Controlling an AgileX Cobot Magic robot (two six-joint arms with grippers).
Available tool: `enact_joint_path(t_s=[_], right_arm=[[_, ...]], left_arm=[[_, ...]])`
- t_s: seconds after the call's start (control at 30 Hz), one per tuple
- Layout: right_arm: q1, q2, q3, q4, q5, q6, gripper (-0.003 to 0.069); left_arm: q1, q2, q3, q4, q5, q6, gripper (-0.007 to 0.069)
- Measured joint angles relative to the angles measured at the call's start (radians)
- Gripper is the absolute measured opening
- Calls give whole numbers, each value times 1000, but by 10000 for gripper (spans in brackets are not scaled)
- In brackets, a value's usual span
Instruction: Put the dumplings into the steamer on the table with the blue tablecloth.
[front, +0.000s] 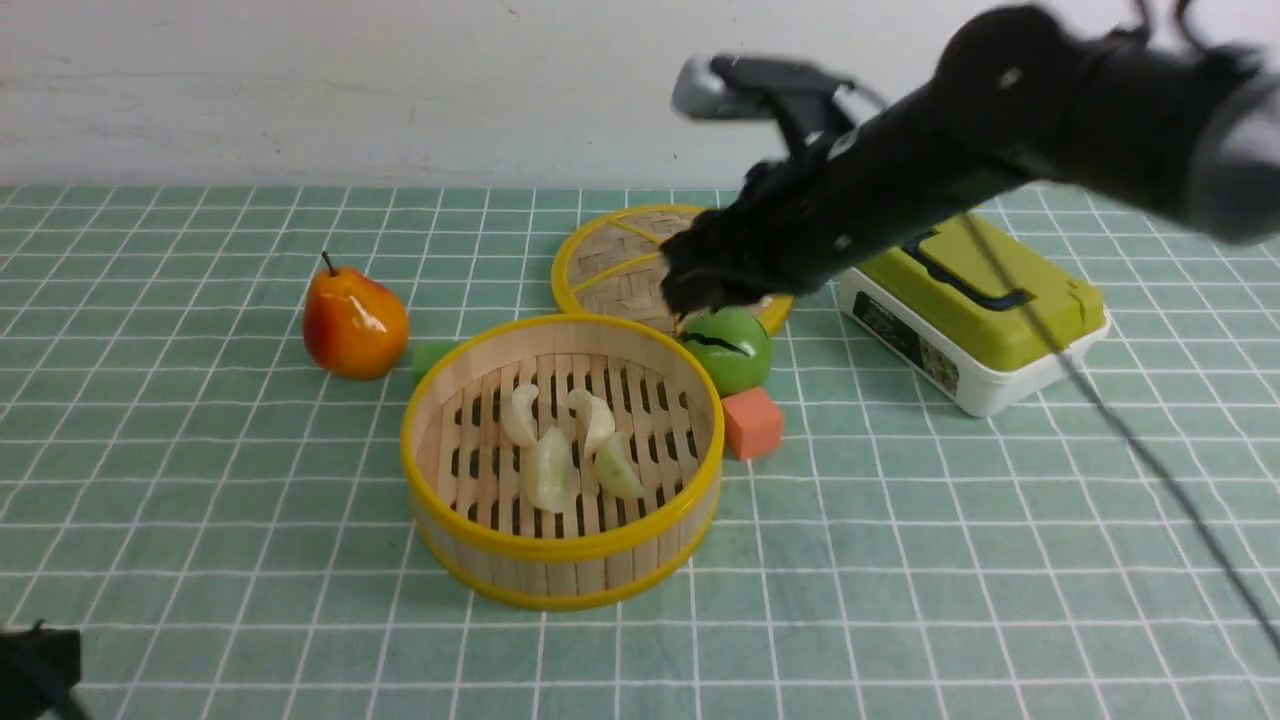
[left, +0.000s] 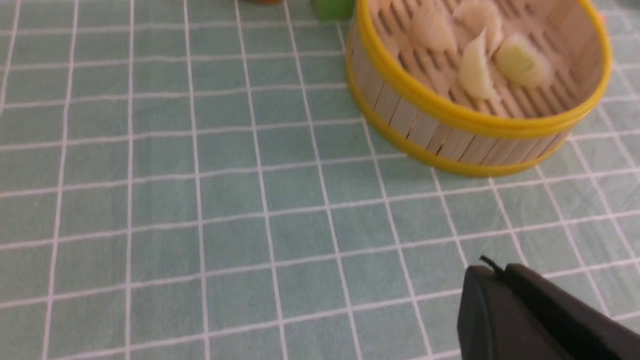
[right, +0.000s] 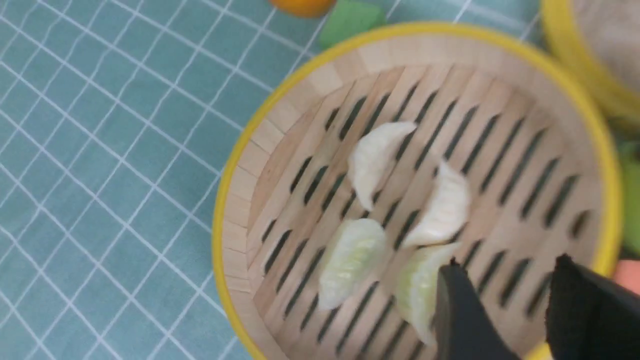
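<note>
All four dumplings (front: 548, 470) lie on the slatted floor of the steamer (front: 560, 548), mid-frame in the front view on the worktop's blue tablecloth (front: 200, 500), with the right jaws spread and empty over it and the left jaws pressed together above bare cloth.

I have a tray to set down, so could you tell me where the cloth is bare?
Bare: the front strip before the steamer, and the left side forward of the pear. Crowded: behind and right of the steamer, with lid, green ball, orange block, box.
</note>
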Motion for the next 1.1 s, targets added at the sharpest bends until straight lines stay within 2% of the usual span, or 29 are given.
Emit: enact_joint_path(t_s=[0.17,0.23,0.4,0.53,0.57,0.63,0.7,0.73,0.77,0.8,0.97,1.1], right_arm=[[-35,-266,6,-288,158,77,57],[-53,-383,54,-436,189,155,-4],[-91,-720,386,-694,111,374,-20],[-94,-987,749,-774,-128,554,-19],[-94,-1000,769,-774,-145,554,-19],[-94,-1155,1033,-809,-398,646,-18],[-94,-1240,1219,-845,-605,678,-16],[-94,-1240,1219,-850,-605,680,-15],[-94,-1294,1362,-873,-757,698,-15],[-94,-1317,1428,-881,-826,712,-14],[-94,-1375,1647,-901,-1115,846,-10],[-94,-1381,1692,-917,-1383,1004,-6]], left_arm=[[0,-128,9,66,1,18,22],[0,-162,12,101,11,20,24],[0,-179,13,118,39,21,28],[0,-179,13,119,44,22,29],[0,-179,13,119,45,22,29],[0,-179,13,119,46,23,35],[0,-179,13,119,46,24,38],[0,-179,13,119,46,24,38],[0,-179,13,119,46,24,39],[0,-179,13,119,46,24,39],[0,-179,13,119,46,24,39],[0,-179,13,120,46,24,41]])
